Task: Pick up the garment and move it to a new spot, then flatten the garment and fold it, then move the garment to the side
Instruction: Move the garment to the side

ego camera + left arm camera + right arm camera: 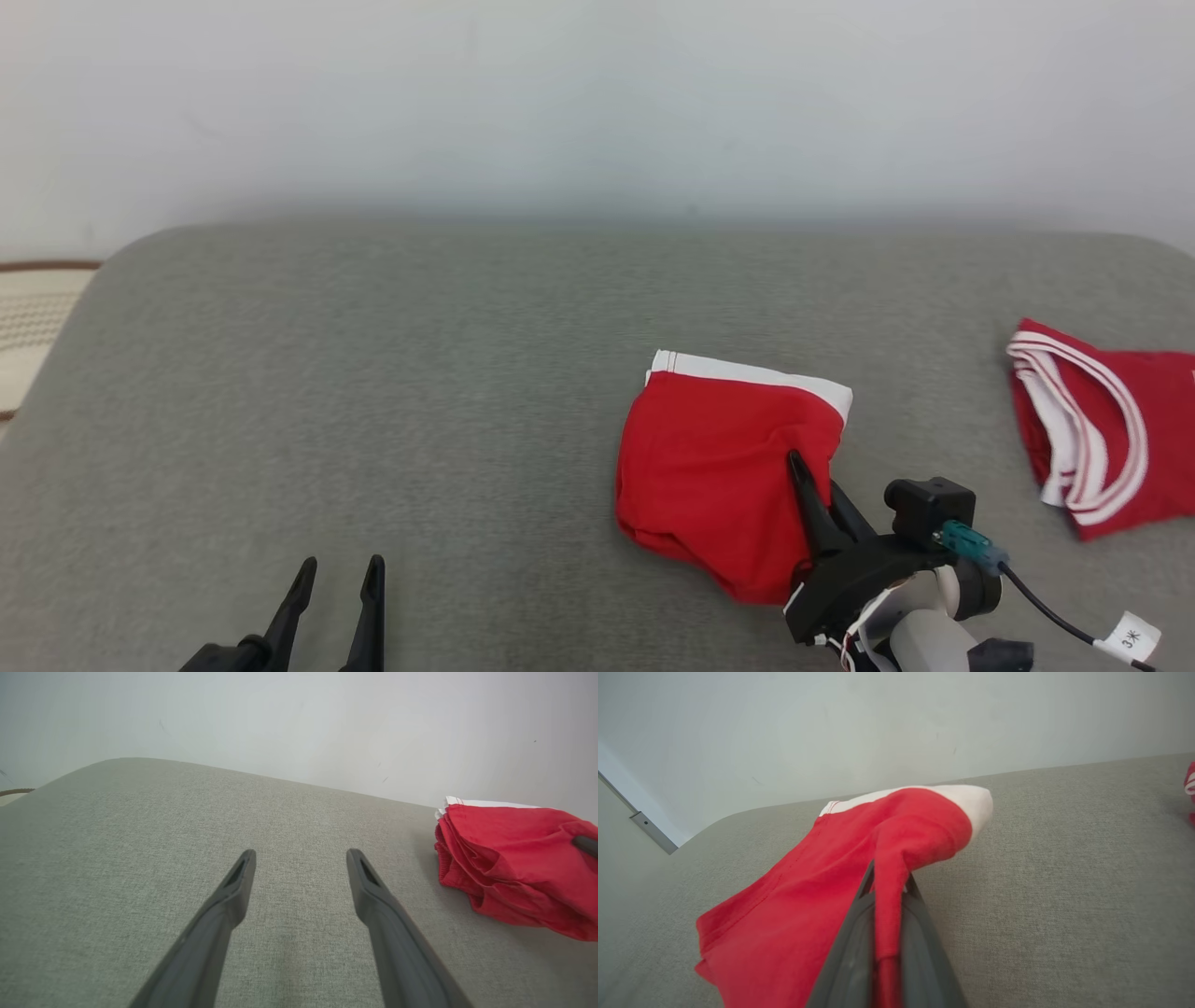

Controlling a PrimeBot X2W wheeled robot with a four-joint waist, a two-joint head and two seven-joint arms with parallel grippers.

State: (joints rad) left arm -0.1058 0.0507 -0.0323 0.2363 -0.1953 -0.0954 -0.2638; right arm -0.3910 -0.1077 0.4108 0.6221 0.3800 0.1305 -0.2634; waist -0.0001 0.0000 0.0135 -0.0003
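A: What's the setting?

B: A plain pale wall (597, 93) behind a broad grey padded surface (373, 373) covered in woven, slightly ribbed cloth, with rounded far corners.

A: And the garment?

B: A folded red soft-knit garment with a white waistband (719, 467) lies right of centre on that surface. It is a compact, layered bundle, waistband at the far edge and loose red hem toward the robot, so its longer run goes far to near. A second red garment with white striped trim (1102, 439) sits neatly folded well apart at the far right.

A: Which hand has it?

B: The right hand (814, 474). Its dark fingers are pinched narrow on a raised fold at the garment's near right edge, and the rest of the bundle spreads away up and to the left of the fingertips. In the right wrist view, red cloth runs down between the two fingers.

A: The left hand?

B: The left hand (341, 565) is spread wide and holding nothing, low over bare cloth and well to the garment's left.

A: So what next?

B: Probably a release where it lies. With one corner held, the layers could slip apart.
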